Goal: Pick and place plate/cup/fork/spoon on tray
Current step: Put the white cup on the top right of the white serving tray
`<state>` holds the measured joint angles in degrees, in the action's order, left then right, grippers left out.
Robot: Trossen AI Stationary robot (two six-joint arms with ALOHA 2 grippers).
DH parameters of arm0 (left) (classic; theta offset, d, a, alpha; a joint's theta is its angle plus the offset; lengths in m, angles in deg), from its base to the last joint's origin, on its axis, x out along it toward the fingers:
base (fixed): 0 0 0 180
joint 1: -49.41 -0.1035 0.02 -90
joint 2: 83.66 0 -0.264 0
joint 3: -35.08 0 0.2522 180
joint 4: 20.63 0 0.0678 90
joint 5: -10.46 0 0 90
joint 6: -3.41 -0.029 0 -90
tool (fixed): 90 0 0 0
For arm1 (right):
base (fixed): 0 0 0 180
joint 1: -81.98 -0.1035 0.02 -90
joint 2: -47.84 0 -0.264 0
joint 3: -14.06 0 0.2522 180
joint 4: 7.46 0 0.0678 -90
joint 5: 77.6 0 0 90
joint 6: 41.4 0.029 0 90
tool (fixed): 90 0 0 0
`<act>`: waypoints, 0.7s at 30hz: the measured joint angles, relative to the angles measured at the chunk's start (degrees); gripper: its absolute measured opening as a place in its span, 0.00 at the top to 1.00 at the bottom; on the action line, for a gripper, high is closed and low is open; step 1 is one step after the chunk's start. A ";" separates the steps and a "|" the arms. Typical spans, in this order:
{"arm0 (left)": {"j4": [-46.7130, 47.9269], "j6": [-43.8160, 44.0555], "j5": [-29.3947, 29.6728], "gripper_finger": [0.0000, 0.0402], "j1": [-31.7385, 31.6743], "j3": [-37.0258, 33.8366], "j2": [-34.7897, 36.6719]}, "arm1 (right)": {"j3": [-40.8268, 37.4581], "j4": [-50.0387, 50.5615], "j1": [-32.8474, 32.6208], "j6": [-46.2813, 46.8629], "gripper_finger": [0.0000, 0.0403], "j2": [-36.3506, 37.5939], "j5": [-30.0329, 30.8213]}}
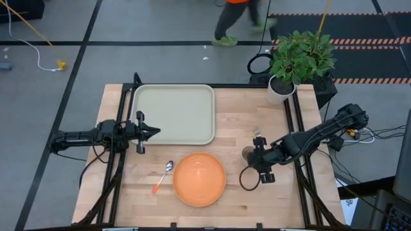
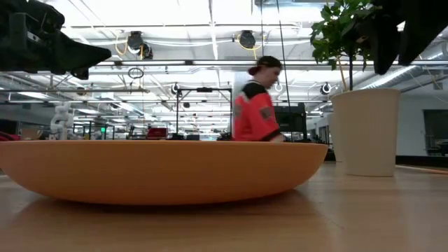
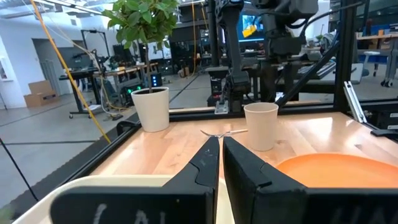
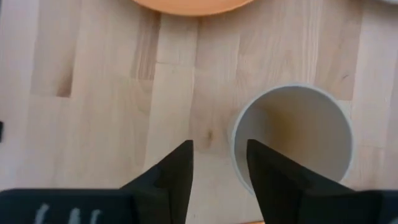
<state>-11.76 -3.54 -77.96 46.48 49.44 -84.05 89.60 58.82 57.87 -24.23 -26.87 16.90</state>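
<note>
Right gripper [image 4: 219, 163] is hovering directly over the small tan cylindrical cup [image 4: 292, 138], fingers spread a little, nothing between them. The cup is standing upright on the wooden table [image 1: 237, 128], mouth up, just to the right of the large flat orange plate [image 1: 199, 178] and well apart from the pale cream-green rectangular tray [image 1: 173, 114].

Judgement: cup looks light, thin-walled, easily tipped or squashed. Best hold: one finger inside the rim, one outside, gentle squeeze.

Left gripper [image 3: 221, 163] is waiting over the tray's near edge, fingers pressed nearly together.
</note>
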 joint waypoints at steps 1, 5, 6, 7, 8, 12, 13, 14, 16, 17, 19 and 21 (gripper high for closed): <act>0.00 -0.01 0.00 0.94 0.00 0.00 0.01 | 0.00 0.04 0.00 -0.19 0.64 -0.52 0.01; 0.00 0.15 0.00 0.94 0.00 0.00 0.00 | 0.00 -0.05 0.11 -1.57 0.63 -2.07 0.17; 0.00 0.12 0.00 0.94 0.00 0.00 0.02 | 0.00 0.01 0.11 -1.80 0.64 -2.40 0.19; 0.00 0.14 0.00 0.94 -0.01 0.00 0.00 | 0.00 0.02 0.14 -1.87 0.64 -2.73 0.31; 0.00 0.15 0.00 0.94 -0.01 0.00 0.00 | 0.00 0.03 0.27 -1.96 0.64 -3.01 0.74; 0.00 0.15 0.00 0.94 -0.01 0.00 0.00 | 0.00 0.04 0.71 -2.04 0.67 -3.93 1.70; 0.00 0.14 0.00 0.94 -0.01 0.00 0.00 | 0.00 0.04 0.85 -2.18 0.67 -4.08 1.68; 0.00 0.15 0.00 0.94 -0.01 0.02 0.00 | 0.00 0.04 0.87 -2.34 0.68 -4.23 1.62; -0.01 0.45 0.00 0.94 -0.01 0.02 0.00 | -0.01 0.04 0.87 -3.08 0.71 -4.53 1.59; 0.00 0.76 0.00 0.94 0.01 0.02 0.00 | -0.01 0.04 0.87 -3.60 0.73 -4.64 1.53; 0.00 1.17 0.02 0.94 -0.01 0.02 0.00 | -0.21 -0.30 0.87 -4.44 0.77 -4.66 1.46; 0.00 1.23 0.02 0.94 -0.01 0.02 0.00 | -0.70 -1.26 0.92 -4.99 0.82 -4.59 1.42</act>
<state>-11.76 -2.31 -77.94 46.47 49.46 -84.05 88.90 57.56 58.78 -29.22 -31.47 18.32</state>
